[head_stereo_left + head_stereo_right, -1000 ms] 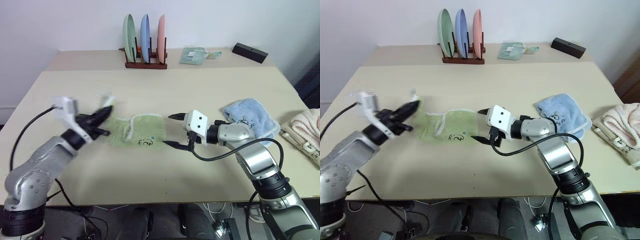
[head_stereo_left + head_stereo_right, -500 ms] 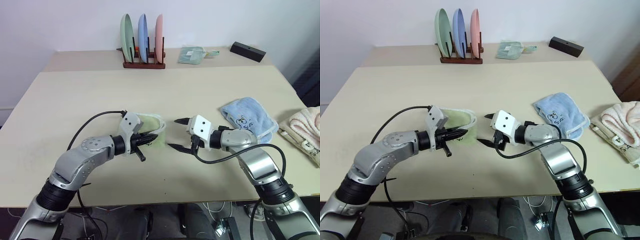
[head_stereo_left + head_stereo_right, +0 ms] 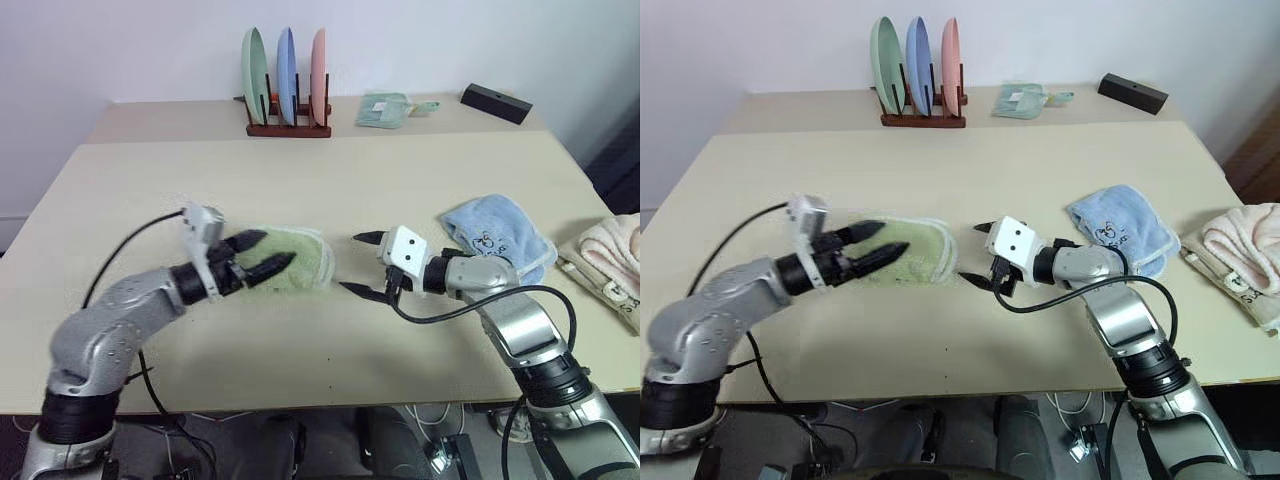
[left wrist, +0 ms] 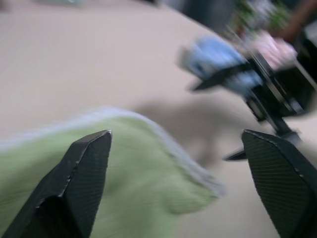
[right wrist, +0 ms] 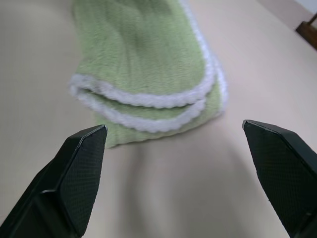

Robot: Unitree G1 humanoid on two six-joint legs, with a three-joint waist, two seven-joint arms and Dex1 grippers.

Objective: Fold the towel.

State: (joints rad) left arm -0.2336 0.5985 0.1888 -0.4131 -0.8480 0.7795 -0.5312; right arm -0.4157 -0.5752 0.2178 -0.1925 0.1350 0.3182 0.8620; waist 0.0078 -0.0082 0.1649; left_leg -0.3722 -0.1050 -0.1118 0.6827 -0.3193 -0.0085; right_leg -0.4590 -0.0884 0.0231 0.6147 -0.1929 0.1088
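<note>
At frame centre we see the green towel [image 3: 300, 262] folded double on the surface [image 3: 330, 190], our left gripper [image 3: 262, 254] over it and our right gripper [image 3: 361, 264] just beside it, both with jaws wide and empty.

The light green terry cloth towel with a white stitched edge [image 3: 295, 262] is partly covered by the left gripper [image 3: 262, 254], and its dark embroidered mark is hidden. In the left wrist view it smears with motion blur. The pale pink fluffy towel [image 3: 612, 262] is cut off by the picture's edge.
</note>
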